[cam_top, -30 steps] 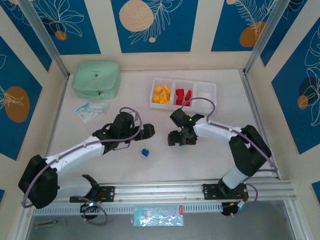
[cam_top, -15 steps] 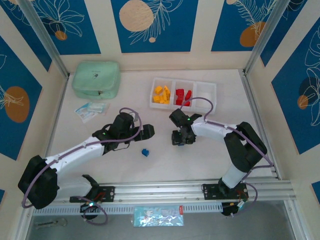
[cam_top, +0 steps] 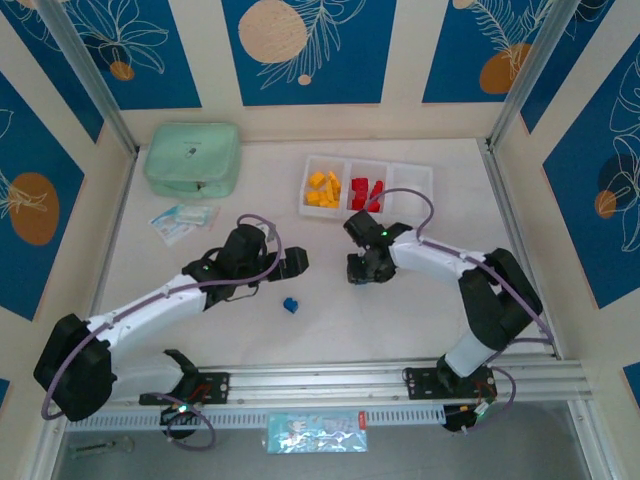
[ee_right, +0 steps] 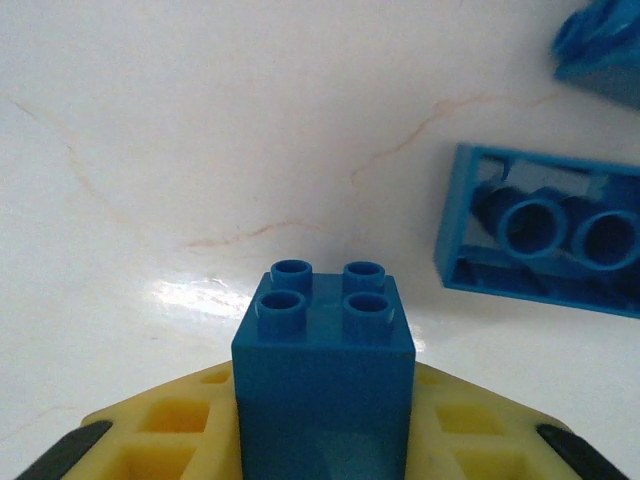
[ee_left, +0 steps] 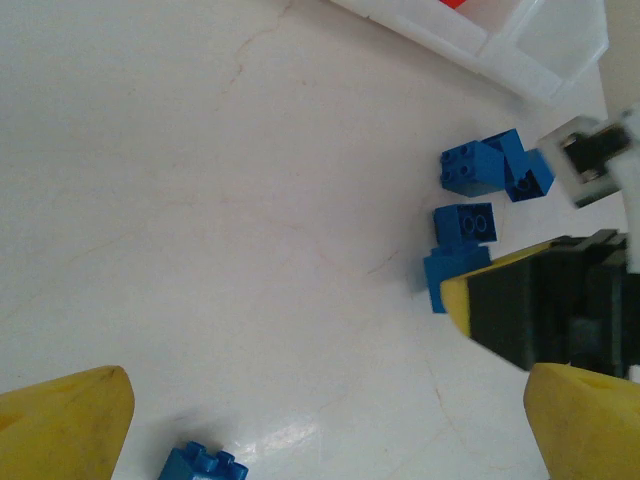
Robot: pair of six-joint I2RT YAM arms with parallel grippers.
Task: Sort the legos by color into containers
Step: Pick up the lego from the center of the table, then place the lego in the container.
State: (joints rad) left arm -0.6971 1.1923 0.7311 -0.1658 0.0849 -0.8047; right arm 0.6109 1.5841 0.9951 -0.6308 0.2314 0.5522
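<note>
Blue legos (ee_right: 323, 350), white tray (cam_top: 410, 187), mint-green pouch (cam_top: 192, 158), blue leaf-patterned walls (cam_top: 310, 40).

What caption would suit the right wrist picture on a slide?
Right pincer grips a blue brick; a second brick lies nearby, hollow side showing.

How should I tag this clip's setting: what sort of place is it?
Probably a robot lab cell: left arm and right arm bolted to a rail at the table edge, patterned panels around, legos in a tray.

Mint-green pouch (cam_top: 192, 158) far left; small packets (cam_top: 183, 219) just in front.
</note>
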